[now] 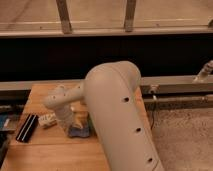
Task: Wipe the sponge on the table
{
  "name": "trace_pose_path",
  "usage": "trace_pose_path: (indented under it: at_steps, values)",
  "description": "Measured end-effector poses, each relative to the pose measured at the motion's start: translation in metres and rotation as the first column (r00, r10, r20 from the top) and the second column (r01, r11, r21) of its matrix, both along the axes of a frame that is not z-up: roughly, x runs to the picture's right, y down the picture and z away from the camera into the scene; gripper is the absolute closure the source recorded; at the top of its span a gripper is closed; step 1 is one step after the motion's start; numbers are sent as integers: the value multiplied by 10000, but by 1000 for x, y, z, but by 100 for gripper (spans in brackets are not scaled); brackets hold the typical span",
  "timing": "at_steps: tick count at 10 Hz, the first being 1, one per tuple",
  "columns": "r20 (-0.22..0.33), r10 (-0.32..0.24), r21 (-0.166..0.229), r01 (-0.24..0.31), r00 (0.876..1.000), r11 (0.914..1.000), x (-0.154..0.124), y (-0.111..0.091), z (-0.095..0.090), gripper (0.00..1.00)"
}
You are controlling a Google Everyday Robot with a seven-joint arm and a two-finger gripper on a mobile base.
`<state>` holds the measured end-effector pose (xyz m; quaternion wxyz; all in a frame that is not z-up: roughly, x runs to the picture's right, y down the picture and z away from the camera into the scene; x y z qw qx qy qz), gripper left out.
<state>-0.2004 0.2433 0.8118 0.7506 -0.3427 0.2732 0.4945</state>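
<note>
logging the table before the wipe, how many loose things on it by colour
blue-grey: 1, soft flat sponge
white: 1, rectangular box
black: 1, ribbed flat bar
green: 1, beside the arm
total: 4, on the light wooden table; gripper down at the sponge; tan patch beside it unclear

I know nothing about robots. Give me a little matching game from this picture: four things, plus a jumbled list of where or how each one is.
Things:
1. sponge
2. black ribbed bar
3. white box
4. gripper

Descriptions:
A. near the table's left edge
B. shut, down at the tabletop beside the sponge
C. blue-grey, flat on the wood
D. between the bar and the arm's wrist

Pairs: 1-C, 2-A, 3-D, 4-B
</note>
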Motion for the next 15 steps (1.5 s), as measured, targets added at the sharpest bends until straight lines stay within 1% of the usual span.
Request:
trace_pose_path:
  at_steps: [3,4,6,8,10,12,14,15]
  values:
    - [29,3,21,-3,10000,10000,-1,-1,-2,100]
    - [172,43,232,-47,9998,9997,-4,-6,-8,100]
    - [437,107,676,-137,9990,9976,-7,-24,-26,100]
    - [918,47,961,-136,9958,9953,-22,-29,-38,100]
    - [1374,-124,1048,-21,9904,9945,-35,-25,-46,100]
    - [1838,-289,991,108,9825,9950,-50,-17,-51,100]
    - [2021,-495,963,304,9781,9949,-56,-9,-57,100]
    - [1901,-425,958,246,9808,9951,-50,-6,-59,100]
